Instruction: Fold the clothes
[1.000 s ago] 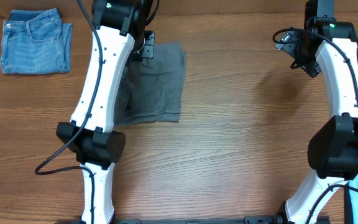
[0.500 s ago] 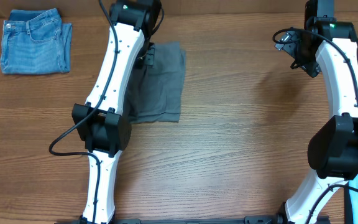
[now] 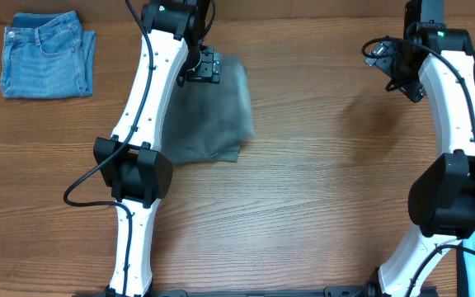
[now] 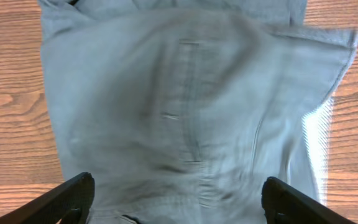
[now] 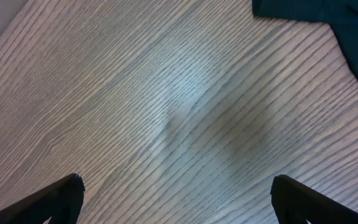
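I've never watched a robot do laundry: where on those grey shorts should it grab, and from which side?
Likely a corner of the grey shorts at their far edge, pinched from straight above. They lie mostly flat on the table, so only a thin edge can be pinched, and the left gripper, open, hangs over the body of the shorts.

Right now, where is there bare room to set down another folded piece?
The widest bare wood lies between the shorts and the right arm. A smaller patch sits in front of the jeans. It is crowded where the left tool hangs over the shorts.
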You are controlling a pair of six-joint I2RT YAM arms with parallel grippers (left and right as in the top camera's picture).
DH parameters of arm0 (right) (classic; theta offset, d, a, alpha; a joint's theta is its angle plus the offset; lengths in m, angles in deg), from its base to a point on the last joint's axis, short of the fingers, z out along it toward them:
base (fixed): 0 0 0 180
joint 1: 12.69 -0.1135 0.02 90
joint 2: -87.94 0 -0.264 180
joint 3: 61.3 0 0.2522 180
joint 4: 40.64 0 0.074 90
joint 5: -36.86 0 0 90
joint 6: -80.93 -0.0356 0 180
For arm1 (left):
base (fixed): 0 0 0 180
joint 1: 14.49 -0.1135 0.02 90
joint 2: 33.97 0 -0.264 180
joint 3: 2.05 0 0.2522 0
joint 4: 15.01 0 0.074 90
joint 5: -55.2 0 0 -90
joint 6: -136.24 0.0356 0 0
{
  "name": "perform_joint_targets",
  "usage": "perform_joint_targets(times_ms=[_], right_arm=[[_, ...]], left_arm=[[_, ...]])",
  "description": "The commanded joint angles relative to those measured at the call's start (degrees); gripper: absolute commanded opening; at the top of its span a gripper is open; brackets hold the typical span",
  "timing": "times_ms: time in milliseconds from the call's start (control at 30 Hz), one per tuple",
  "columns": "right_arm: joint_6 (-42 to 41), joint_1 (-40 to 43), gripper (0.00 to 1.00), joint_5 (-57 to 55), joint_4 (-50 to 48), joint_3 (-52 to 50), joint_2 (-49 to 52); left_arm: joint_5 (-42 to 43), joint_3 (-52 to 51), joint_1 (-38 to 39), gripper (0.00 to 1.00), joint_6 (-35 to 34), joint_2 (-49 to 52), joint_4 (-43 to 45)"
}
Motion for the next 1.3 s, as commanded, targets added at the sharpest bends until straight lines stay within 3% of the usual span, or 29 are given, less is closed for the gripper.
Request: perform_joint_targets(times_ms=[0, 100, 467, 967, 1267], right_arm=[[-0.2, 0.1, 1.0, 0.0, 0.0, 1.2, -0.9], [-0.2, 0.1, 1.0, 0.0, 0.0, 1.2, -0.9], [-0.2, 0.1, 1.0, 0.0, -0.1, 1.2, -0.9], [-0.2, 0.1, 1.0, 0.0, -0.1, 1.2, -0.9], [-0.2, 0.1, 1.0, 0.0, -0.1, 1.2, -0.9]], left_arm=[[1.9, 0.0, -0.2, 0.86, 0.9, -0.3, 0.1], [1.9, 0.0, -1.4, 0.81, 1.5, -0.3, -0.2], [5.9, -1.1, -9.6, 0.04, 3.2, 2.3, -3.3], [7.1, -2.0, -13.9, 0.04, 3.4, 13.8, -3.4], [0.8, -2.0, -18.3, 0.04, -0.2, 17.6, -3.3]])
